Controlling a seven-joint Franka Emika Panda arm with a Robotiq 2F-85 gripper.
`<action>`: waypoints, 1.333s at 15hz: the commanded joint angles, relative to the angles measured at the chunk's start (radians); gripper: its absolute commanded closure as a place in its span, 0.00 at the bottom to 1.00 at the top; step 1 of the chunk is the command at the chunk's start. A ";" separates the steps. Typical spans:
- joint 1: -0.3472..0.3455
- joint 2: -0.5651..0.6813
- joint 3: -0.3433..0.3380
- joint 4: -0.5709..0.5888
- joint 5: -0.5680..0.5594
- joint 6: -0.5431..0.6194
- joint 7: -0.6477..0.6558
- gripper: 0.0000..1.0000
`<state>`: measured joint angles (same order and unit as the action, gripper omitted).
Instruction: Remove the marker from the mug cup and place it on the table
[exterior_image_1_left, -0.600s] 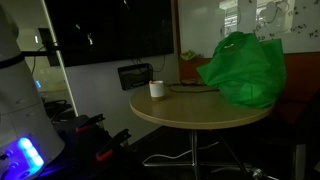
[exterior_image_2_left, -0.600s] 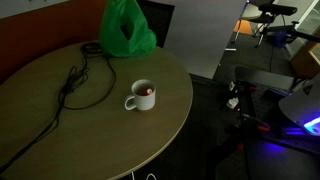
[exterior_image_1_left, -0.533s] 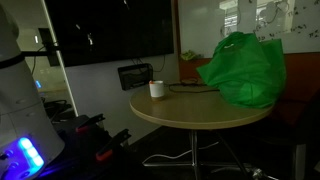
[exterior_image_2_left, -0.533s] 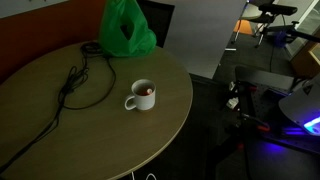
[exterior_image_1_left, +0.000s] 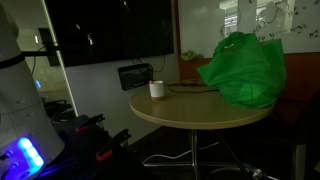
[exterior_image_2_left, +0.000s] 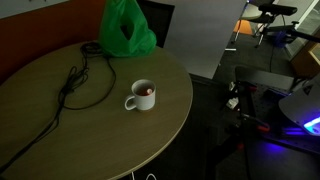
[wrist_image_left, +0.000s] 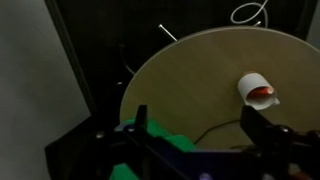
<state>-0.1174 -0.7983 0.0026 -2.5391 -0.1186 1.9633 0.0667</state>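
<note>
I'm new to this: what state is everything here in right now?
mug cup: upright on the table.
marker: inside the mug cup, not yet removed.
green bag: standing bunched on the table.
black cable: lying loose on the table.
end effector: open, empty, away from the mug cup.

A round table (exterior_image_2_left: 40, 130) w/ tan top is shown from above, in dim light. A white mug (exterior_image_2_left: 138, 99) is stood upright near the table's right edge, handle turned left. A red marker (exterior_image_2_left: 147, 92) is seen inside the mug; only a small part is visible. A green bag (exterior_image_2_left: 126, 30) is set at the far edge, well apart from the mug. A black cable (exterior_image_2_left: 78, 85) is laid in loops left of the mug. A blue glow (exterior_image_2_left: 300, 128) is seen at lower right, off the table.
</note>
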 joint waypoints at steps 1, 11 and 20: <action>0.043 0.102 -0.019 0.031 0.040 -0.004 -0.012 0.00; 0.118 0.630 0.016 0.196 0.217 0.124 0.045 0.00; 0.173 0.998 0.048 0.484 0.248 0.093 0.184 0.00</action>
<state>0.0461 0.1221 0.0482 -2.1440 0.1107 2.1076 0.2265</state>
